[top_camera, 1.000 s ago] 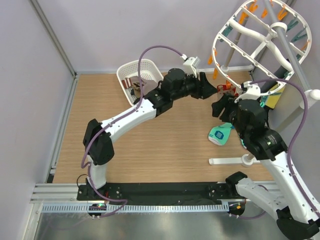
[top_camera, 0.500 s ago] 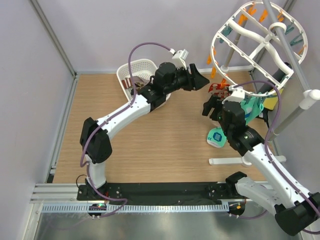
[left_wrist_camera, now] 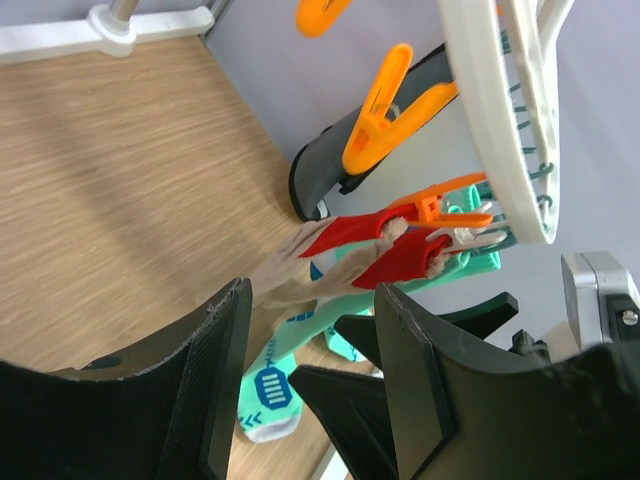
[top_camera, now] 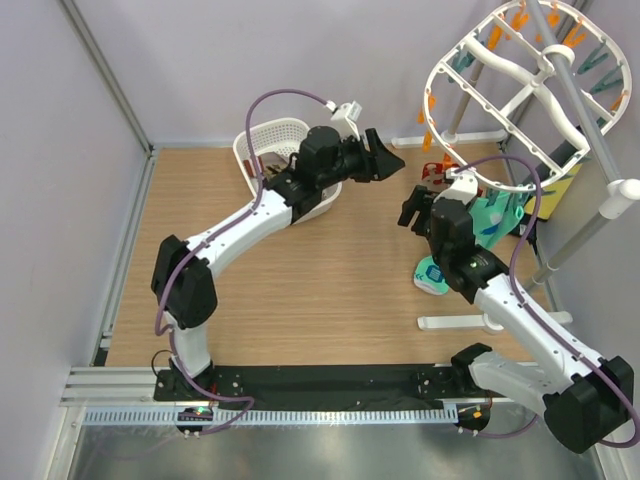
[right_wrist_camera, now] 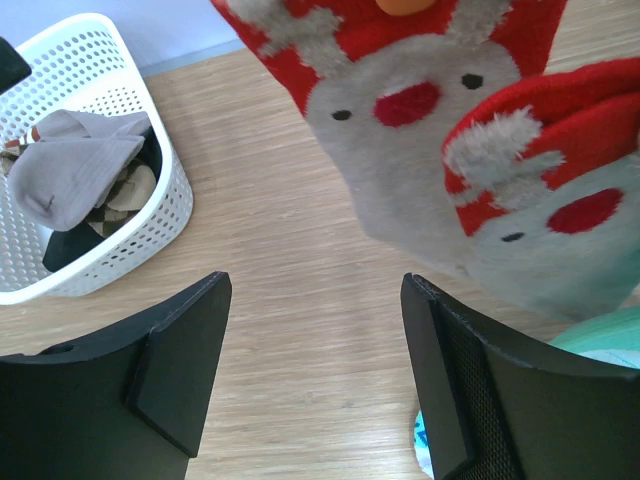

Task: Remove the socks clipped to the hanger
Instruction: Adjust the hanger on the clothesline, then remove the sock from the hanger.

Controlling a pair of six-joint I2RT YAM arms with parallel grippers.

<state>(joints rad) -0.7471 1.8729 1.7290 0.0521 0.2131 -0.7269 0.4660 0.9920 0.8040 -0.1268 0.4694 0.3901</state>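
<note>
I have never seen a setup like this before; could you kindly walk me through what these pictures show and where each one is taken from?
These are two robot arms bolted at the near edge of a wooden table. The wide picture comes from a fixed camera above and behind them. The other two come from cameras on the wrists, each looking out past its own dark fingers.

The left tool and right tool are both open and hold nothing.

The white oval frame at upper right is the hanger, with orange and teal pegs. The red reindeer socks are clipped to it, filling the right wrist view. Teal socks hang beside them, and one teal sock hangs over the table.

The white basket at the back holds socks, a grey one on top.
</note>
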